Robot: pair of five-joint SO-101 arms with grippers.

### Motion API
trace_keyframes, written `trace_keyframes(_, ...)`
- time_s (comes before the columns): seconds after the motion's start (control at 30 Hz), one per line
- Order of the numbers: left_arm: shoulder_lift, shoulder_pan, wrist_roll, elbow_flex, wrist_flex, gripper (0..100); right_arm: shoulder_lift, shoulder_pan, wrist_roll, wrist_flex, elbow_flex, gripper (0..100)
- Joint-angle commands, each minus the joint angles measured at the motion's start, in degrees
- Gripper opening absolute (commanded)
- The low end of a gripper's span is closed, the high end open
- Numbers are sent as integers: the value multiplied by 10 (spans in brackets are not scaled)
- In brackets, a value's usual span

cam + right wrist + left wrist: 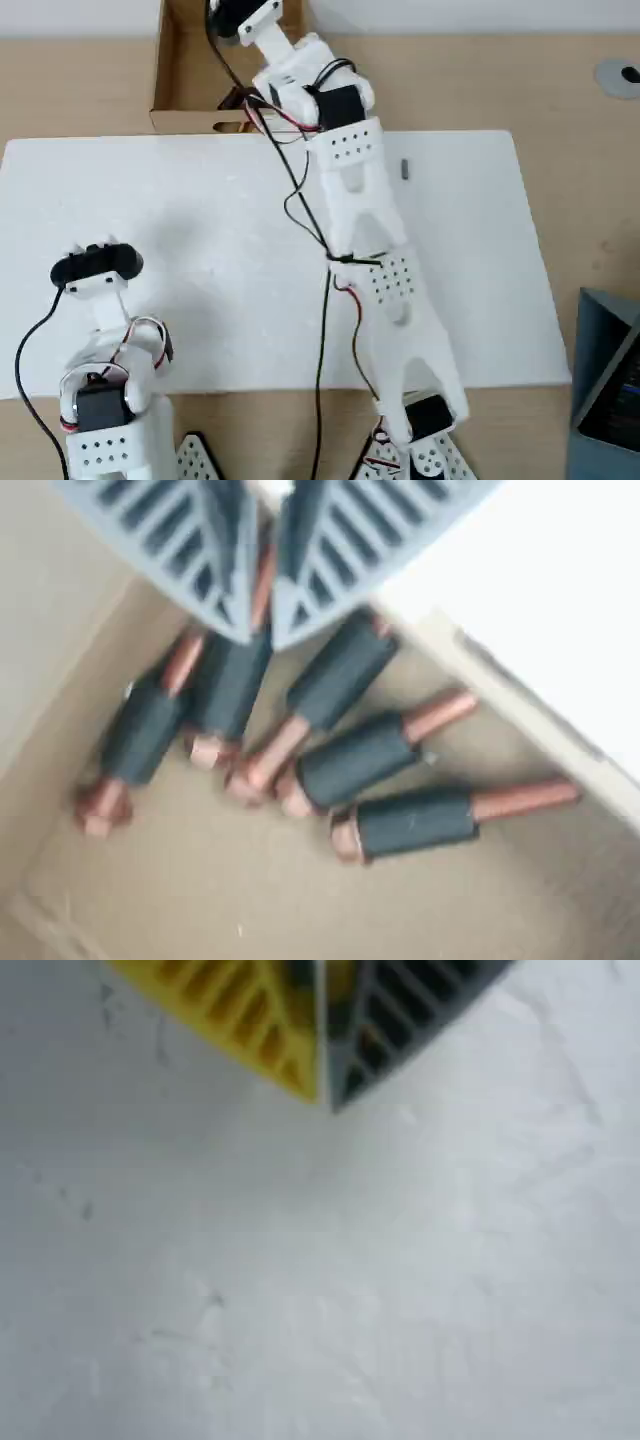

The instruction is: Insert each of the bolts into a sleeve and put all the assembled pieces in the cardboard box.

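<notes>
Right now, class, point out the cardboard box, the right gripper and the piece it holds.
cardboard box [250,900]: right wrist view, bare floor.
right gripper [262,632]: right wrist view, between its fingertips.
held piece [232,688]: right wrist view, dark sleeve.

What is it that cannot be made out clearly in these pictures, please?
1. High view: the contents of the cardboard box, covered by the right arm.
2. High view: the small grey item on the white board, too small to tell bolt from sleeve.
3. Right wrist view: whether the right gripper grips the assembled piece beneath it; blurred.
</notes>
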Motion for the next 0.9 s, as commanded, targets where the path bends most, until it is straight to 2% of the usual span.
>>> trace_keyframes(0.0,-3,-2,0,-4,-8,3,-89,13,-30,47,-27,9)
trace_keyframes(0.4,-3,-2,0,-4,-8,3,-259,20,-117,265,-28,9)
trace_keyframes(0.67,-3,-2,0,-4,-8,3,-366,51,-124,269,-15,9)
trace_keyframes(0.87,-3,-2,0,-4,-8,3,-519,62,-124,269,133,9)
